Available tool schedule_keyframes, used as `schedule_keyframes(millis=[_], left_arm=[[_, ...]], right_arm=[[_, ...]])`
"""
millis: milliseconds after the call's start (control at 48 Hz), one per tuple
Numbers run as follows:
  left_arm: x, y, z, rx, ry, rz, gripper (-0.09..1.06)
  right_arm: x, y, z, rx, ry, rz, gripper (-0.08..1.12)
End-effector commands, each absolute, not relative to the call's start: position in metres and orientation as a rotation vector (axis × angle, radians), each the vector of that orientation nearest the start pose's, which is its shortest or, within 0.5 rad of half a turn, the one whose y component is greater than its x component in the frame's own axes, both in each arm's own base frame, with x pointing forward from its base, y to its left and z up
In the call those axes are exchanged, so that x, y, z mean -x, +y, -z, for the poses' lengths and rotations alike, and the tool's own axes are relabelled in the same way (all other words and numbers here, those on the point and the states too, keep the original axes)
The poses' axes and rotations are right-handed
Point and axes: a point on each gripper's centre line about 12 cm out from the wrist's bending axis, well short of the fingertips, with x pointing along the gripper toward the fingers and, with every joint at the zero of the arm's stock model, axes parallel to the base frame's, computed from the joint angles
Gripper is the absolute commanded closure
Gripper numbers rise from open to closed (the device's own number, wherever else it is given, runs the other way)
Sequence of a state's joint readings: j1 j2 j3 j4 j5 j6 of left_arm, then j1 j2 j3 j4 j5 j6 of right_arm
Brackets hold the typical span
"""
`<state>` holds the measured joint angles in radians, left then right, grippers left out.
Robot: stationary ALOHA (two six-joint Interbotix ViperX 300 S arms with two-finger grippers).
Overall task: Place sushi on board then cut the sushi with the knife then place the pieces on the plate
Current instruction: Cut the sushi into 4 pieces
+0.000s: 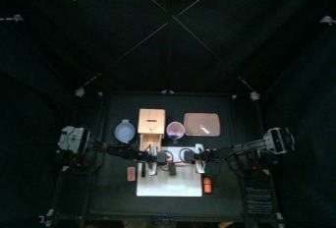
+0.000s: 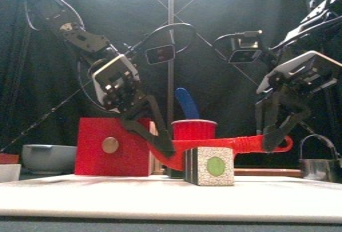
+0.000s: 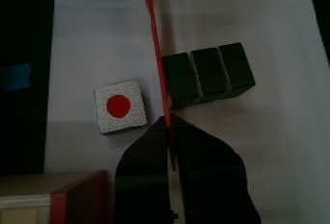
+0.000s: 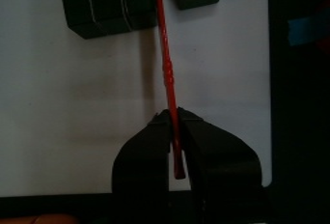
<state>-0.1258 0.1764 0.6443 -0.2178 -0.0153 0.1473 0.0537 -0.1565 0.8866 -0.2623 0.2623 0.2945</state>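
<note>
Sushi roll (image 3: pixel 206 73) lies mid-frame on the board (image 3: pixel 91 35), a cut piece (image 3: pixel 119 107) just apart. My left end effector (image 3: pixel 168 126) and right end effector (image 4: pixel 176 120) both clamp the red knife (image 4: pixel 165 54). Its blade stands in that gap along the roll's edge, with open board at the right wrist view's lower left.

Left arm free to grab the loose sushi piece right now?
Probably not: the left gripper is shut on the red knife, which the right gripper grips too. The sushi piece itself lies uncovered on the board.

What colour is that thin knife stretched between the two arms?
Red. The knife shows best in the front view.
</note>
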Motion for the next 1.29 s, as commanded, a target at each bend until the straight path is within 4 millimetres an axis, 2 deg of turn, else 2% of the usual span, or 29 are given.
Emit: schedule_keyframes(millis=[21, 229, 542, 667, 938, 1292], left_arm=[[-0.394, -0.059, -0.111, 0.009, 0.814, 0.111, 0.66], [-0.398, -0.062, -0.123, 0.003, 0.782, 0.122, 0.66], [-0.406, -0.070, -0.153, -0.028, 0.697, 0.154, 0.66], [-0.409, -0.074, -0.159, -0.036, 0.681, 0.164, 0.66], [-0.410, -0.095, -0.161, -0.047, 0.698, 0.213, 0.66], [-0.412, -0.091, -0.161, -0.052, 0.702, 0.207, 0.66]], right_arm=[[-0.308, 0.007, -0.143, 0.016, 0.949, 0.036, 0.61], [-0.310, 0.011, -0.151, 0.019, 0.932, 0.027, 0.61], [-0.302, 0.016, -0.197, 0.041, 0.808, 0.009, 0.61], [-0.298, 0.019, -0.205, 0.047, 0.780, -0.003, 0.61], [-0.296, 0.044, -0.198, 0.054, 0.802, -0.074, 0.61], [-0.302, 0.043, -0.183, 0.067, 0.847, -0.070, 0.61]])
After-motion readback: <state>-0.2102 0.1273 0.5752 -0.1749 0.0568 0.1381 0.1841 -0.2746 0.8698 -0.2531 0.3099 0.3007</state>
